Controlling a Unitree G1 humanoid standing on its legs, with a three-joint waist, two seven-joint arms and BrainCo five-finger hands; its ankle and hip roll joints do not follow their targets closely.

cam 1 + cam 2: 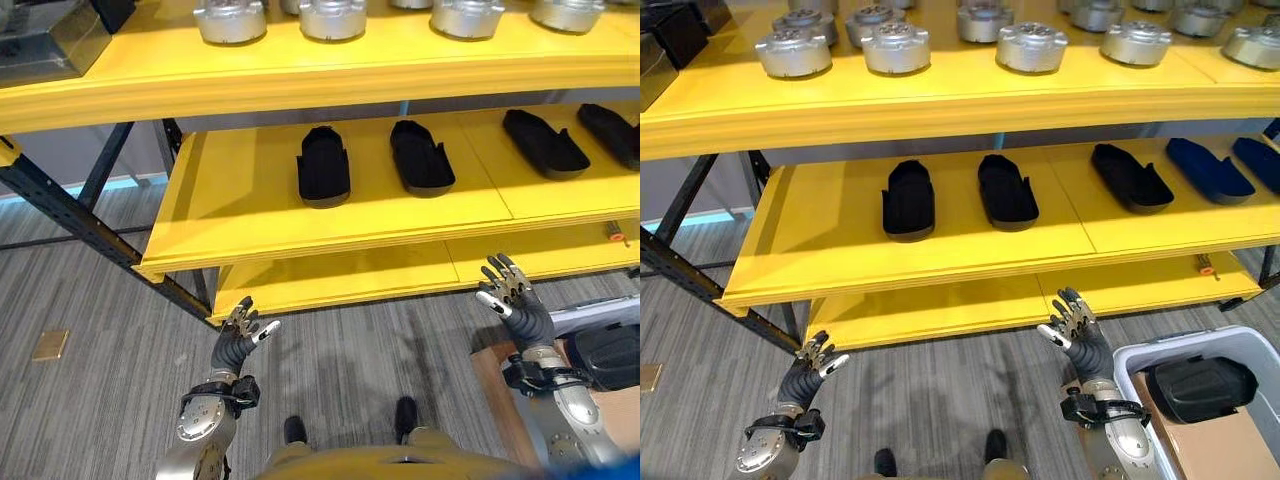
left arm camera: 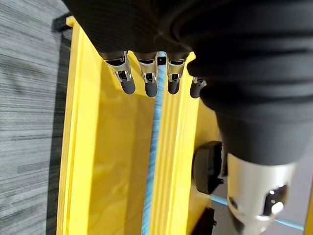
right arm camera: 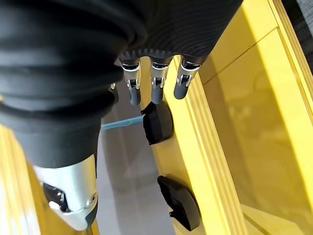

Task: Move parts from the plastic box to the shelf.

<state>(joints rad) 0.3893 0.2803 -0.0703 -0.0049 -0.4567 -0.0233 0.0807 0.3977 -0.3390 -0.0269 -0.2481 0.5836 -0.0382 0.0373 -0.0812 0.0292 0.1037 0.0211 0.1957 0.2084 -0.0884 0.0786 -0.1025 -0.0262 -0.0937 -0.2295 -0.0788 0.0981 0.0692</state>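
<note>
A pale plastic box (image 1: pixel 1185 348) stands on the floor at the lower right, holding a black part (image 1: pixel 1200 388) beside a brown cardboard piece (image 1: pixel 1205 445). On the yellow shelf's middle board (image 1: pixel 840 250) lie several black shoe-shaped parts (image 1: pixel 908 198) (image 1: pixel 1007 190) in a row. My left hand (image 1: pixel 805 375) hangs open over the floor at the lower left, holding nothing. My right hand (image 1: pixel 1077 328) is raised, open and empty, in front of the lowest board, just left of the box. Both wrist views look past straight fingers (image 2: pixel 149 81) (image 3: pixel 155 83) at the yellow boards.
The top board (image 1: pixel 940 95) carries several round silver metal parts (image 1: pixel 895 45). A dark metal frame (image 1: pixel 60 205) braces the shelf at the left. Grey striped floor (image 1: pixel 330 360) lies in front. A small brown tile (image 1: pixel 50 345) sits on the floor at far left.
</note>
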